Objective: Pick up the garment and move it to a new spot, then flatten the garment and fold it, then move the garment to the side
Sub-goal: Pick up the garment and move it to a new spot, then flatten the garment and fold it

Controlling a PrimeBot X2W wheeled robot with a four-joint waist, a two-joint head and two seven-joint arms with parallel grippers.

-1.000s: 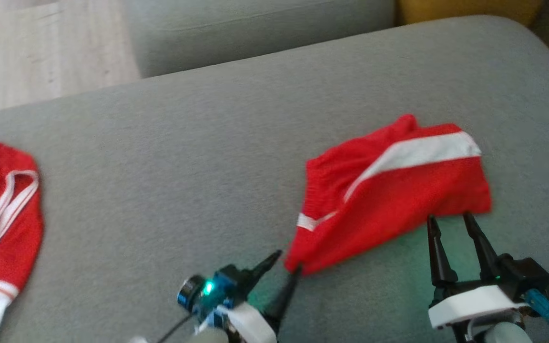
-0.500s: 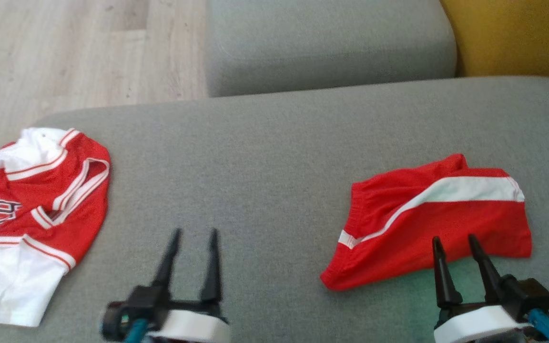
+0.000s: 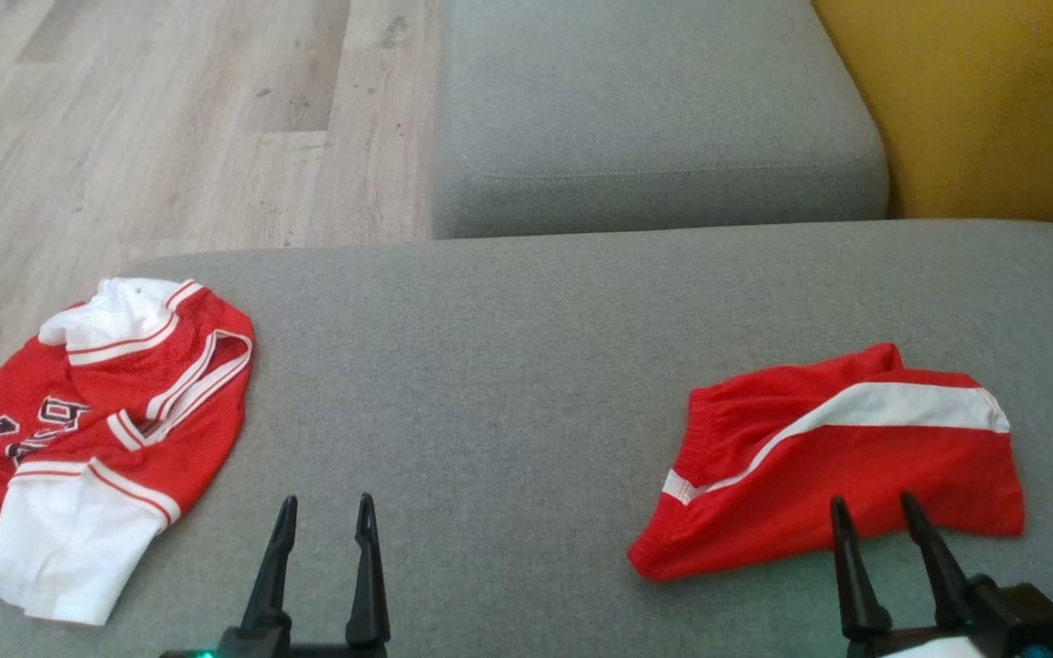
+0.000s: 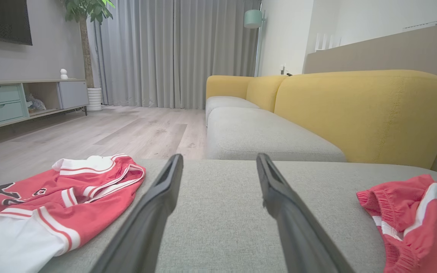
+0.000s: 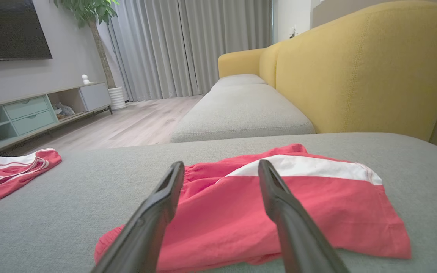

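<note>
The red shorts [image 3: 856, 475] look like fine matt mesh cloth; the grey cushion [image 3: 508, 366] is coarse woven fabric, the floor [image 3: 170, 119] pale wood-grain, perhaps laminate.

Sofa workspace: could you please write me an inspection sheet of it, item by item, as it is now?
Surface: grey sofa cushion, plain fabric.
Job's things: red shorts with a white stripe, lying on the cushion's right side; they look folded and no gripper holds them.
Clutter: red and white jersey, crumpled at the cushion's left edge.
Grippers: left gripper open over bare cushion, holding nothing; right gripper open, tips at the shorts' near edge, holding nothing.
Cables: nothing seen.
Surroundings: wood floor, second grey cushion, yellow backrest; curtains and a potted plant beyond.
</note>
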